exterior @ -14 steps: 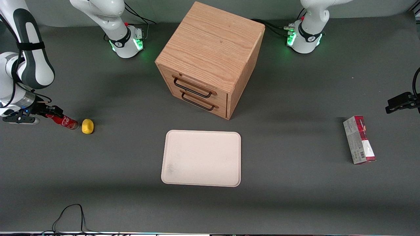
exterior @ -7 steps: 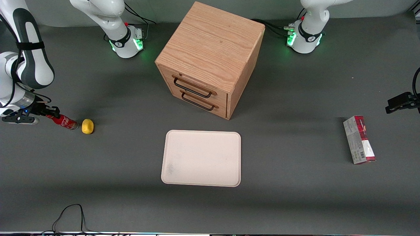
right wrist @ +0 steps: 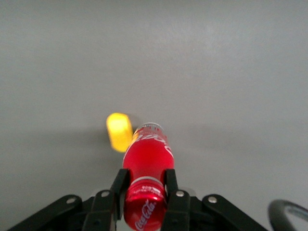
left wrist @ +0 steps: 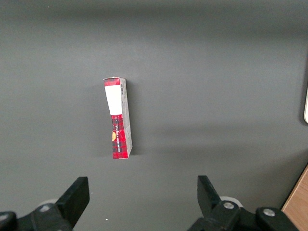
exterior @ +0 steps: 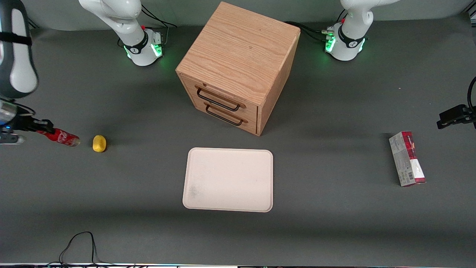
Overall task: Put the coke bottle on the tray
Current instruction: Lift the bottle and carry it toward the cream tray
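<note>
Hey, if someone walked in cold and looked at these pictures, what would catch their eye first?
Probably the wooden drawer cabinet standing mid-table, with the pale tray lying flat in front of it. Next, at the working arm's end, the gripper shut on the neck of the red coke bottle, with a yellow lump beside it.

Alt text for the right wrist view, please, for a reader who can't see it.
The gripper is shut on the coke bottle just below its red cap, holding it over the grey table. A blurred yellow lump shows next to the bottle's base.
</note>
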`<action>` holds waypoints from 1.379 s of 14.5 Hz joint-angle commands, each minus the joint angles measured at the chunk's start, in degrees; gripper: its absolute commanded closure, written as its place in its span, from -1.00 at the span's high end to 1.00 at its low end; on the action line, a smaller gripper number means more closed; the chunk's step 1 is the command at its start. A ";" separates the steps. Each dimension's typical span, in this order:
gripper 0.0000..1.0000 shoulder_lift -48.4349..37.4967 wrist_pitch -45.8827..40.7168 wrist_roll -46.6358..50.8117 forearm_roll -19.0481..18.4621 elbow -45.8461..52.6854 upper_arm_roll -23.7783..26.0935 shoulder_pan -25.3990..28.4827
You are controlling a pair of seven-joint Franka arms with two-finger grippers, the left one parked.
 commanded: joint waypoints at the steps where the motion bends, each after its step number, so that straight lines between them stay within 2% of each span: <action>1: -1.00 -0.33 -14.19 5.56 0.24 13.12 4.04 0.66; 3: -1.00 0.02 -22.28 10.65 0.59 21.73 8.26 0.66; 5: -1.00 0.72 -27.66 15.48 2.87 28.16 12.91 0.66; 8: -1.00 3.34 -27.69 26.81 2.18 32.48 23.71 0.75; 10: -1.00 6.94 -26.55 30.96 0.78 36.17 29.00 1.88; 12: -1.00 11.33 -22.78 37.80 0.07 39.16 30.43 5.82; 17: -1.00 29.87 -15.75 49.68 -10.81 49.62 30.34 18.92; 20: -1.00 38.75 -11.00 51.37 -12.59 54.28 29.73 22.28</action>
